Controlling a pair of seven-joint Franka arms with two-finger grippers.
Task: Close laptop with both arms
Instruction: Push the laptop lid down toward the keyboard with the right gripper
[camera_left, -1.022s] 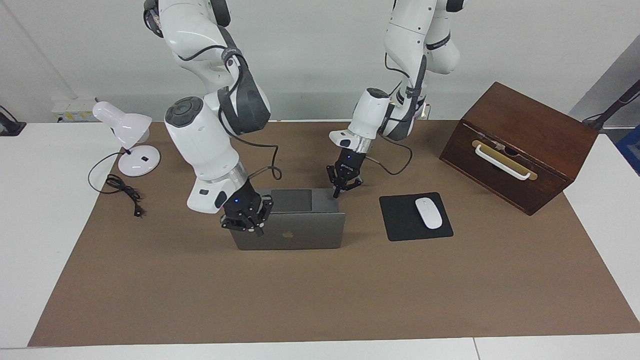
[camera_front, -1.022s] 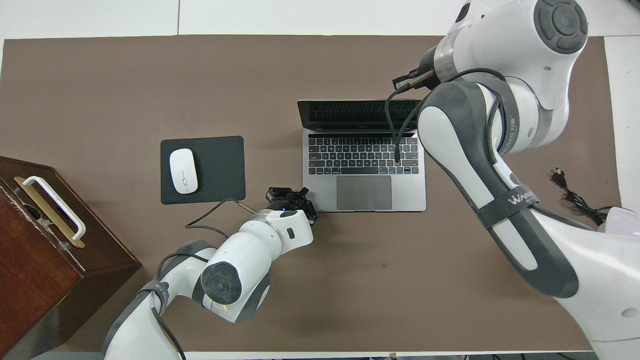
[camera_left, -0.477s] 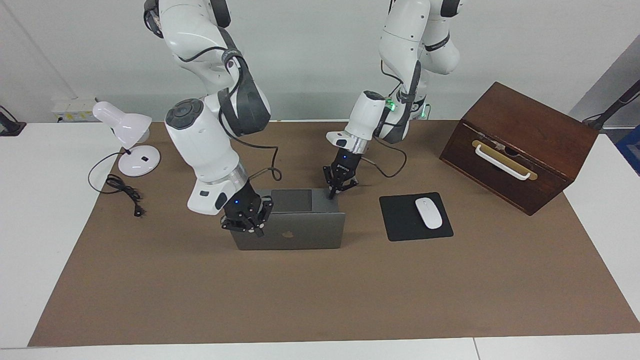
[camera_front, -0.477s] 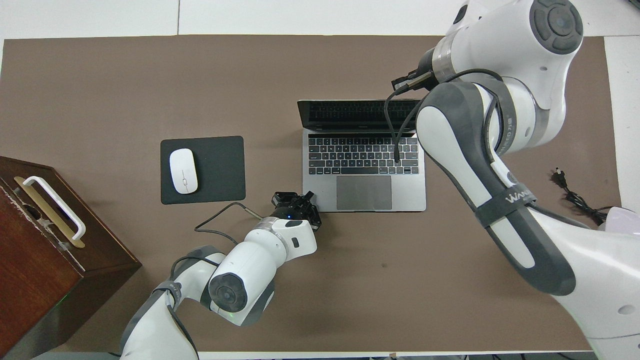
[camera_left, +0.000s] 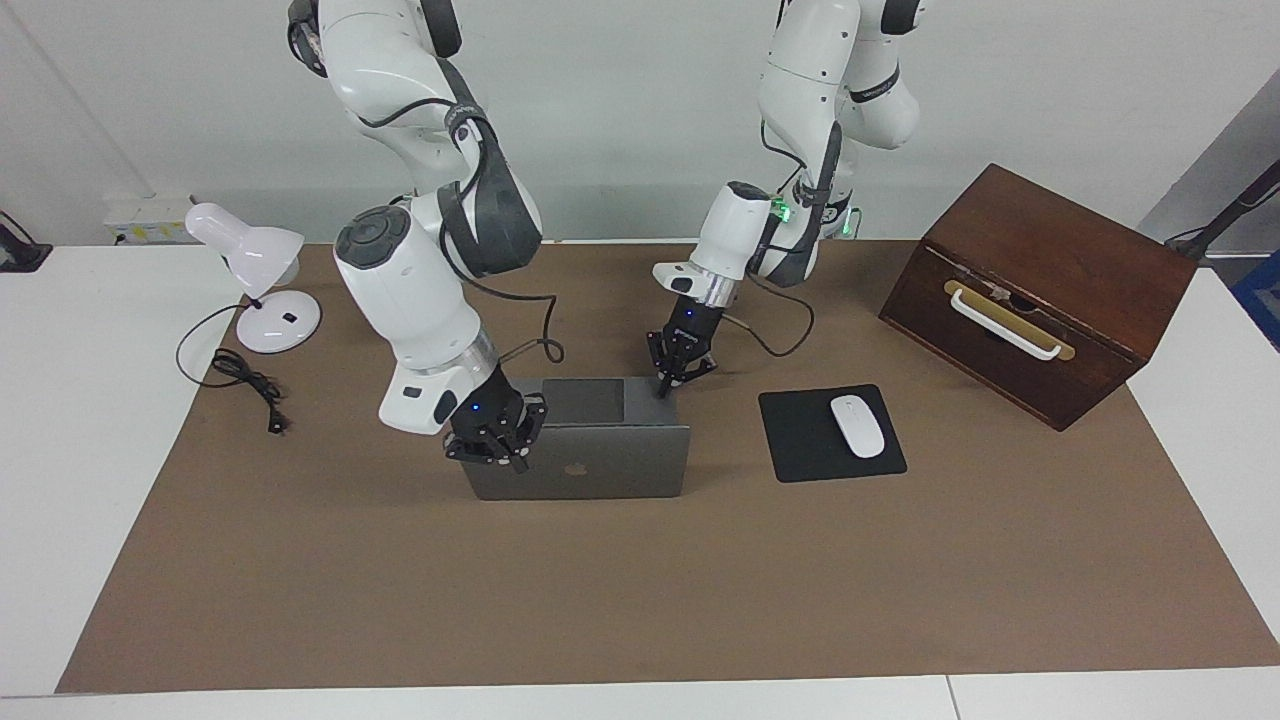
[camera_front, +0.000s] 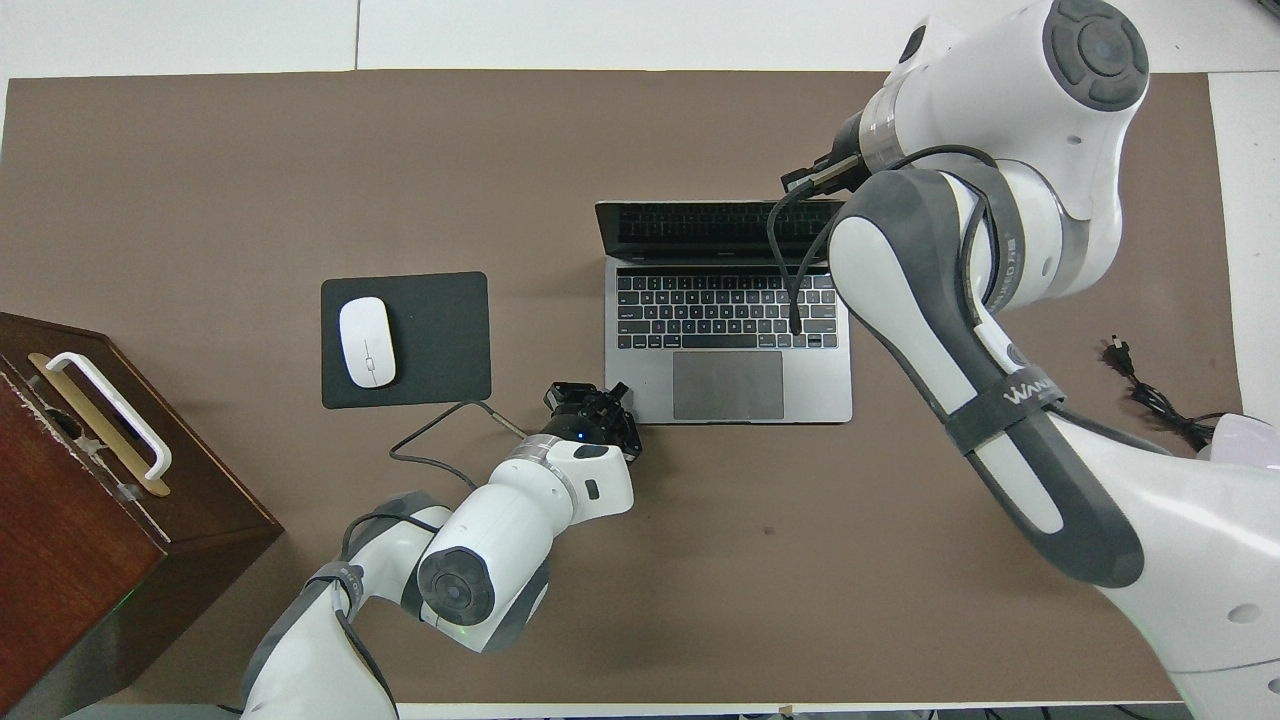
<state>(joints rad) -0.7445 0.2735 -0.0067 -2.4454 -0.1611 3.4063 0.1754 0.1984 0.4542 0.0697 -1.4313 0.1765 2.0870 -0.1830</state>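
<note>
Laptop (camera_left: 585, 455) open at mid-table, lid upright. Right gripper (camera_left: 495, 445), fingers together, against lid's back near top edge; left gripper (camera_left: 672, 378), fingers together, at base's corner. Judgement: thin rigid metal, smooth, hinge stiff; push lid high, pin base.

Looks like a robotics lab: two white robot arms (camera_left: 420, 290) over a table (camera_left: 60, 420) with brown mat (camera_left: 640, 580), bare white walls.
</note>
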